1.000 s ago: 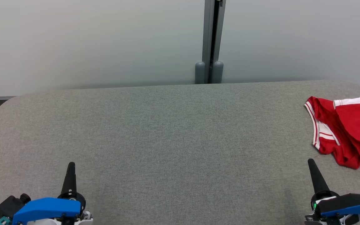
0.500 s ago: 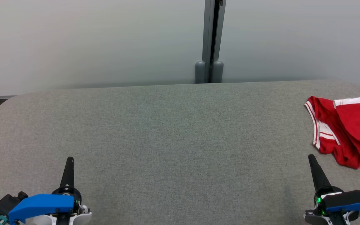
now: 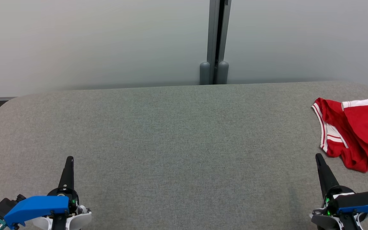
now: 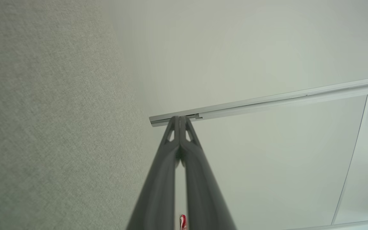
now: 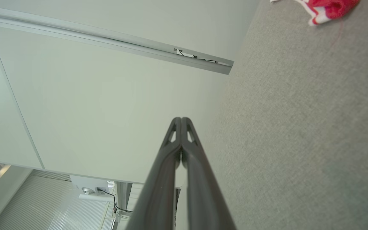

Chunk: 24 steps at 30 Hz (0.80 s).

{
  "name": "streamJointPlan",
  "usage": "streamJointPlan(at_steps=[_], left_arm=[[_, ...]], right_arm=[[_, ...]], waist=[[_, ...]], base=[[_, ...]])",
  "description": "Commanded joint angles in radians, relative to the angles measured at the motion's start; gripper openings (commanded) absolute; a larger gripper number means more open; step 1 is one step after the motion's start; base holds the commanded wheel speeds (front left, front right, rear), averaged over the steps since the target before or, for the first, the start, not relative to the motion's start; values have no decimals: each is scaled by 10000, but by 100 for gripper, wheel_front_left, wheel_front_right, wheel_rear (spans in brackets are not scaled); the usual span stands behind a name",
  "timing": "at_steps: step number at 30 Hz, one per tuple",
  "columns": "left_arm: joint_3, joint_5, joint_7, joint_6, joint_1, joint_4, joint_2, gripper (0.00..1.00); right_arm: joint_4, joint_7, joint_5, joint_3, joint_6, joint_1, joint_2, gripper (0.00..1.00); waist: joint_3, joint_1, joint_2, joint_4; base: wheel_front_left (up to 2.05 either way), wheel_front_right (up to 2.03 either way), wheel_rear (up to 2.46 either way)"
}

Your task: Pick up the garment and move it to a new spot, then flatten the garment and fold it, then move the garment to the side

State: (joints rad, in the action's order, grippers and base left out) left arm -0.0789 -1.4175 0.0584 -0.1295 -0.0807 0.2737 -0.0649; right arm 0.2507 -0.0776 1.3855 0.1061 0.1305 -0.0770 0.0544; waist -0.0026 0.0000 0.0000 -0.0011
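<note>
The garment (image 3: 356, 134) – red with white trim – lay bunched on the table (image 3: 184, 134) at its right side, near the rounded far right corner, and ran off the right edge of the head view. Its near hem lay a little beyond the tip of the right gripper (image 3: 318, 156) and to that gripper's right, not touching it. In the right wrist view the garment (image 5: 327, 8) showed as a red and white scrap at the top edge, well apart from the right gripper (image 5: 181, 118), with grey cloth between them.

The left gripper (image 3: 70, 158) stood at the lower left of the head view, over the table's near left part, fingers pointing toward the far edge. Both grippers' jaws were pressed together with nothing held; each wrist view showed the two dark fingers meeting at the tips, the left gripper (image 4: 180, 118) among them.

Between the two grippers spread a wide stretch of open grey cloth, reaching back to the far edge. That edge ran straight along a pale wall (image 3: 91, 41), curving down at the left corner and at the right one. A grey post (image 3: 215, 41) rose from behind the far edge, slightly right of the middle – the wall met the table closely on either side of it.
</note>
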Motion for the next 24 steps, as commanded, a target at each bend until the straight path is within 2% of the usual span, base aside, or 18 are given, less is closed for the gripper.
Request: streamJointPlan(at_steps=[1, 24], left_arm=[[-40, -179, 50, -16, -192, -95, -7, 0], [-316, -1626, 488, -20, -300, -270, 134, 0]], right_arm=[[-67, -37, 218, 38, 3, -161, -22, 0], [-69, -330, 1911, 86, 4, -325, -46, 0]], waist=[[2, 0, 0, 1], [45, 0, 0, 9]], base=[[0, 0, 0], [0, 0, 0]])
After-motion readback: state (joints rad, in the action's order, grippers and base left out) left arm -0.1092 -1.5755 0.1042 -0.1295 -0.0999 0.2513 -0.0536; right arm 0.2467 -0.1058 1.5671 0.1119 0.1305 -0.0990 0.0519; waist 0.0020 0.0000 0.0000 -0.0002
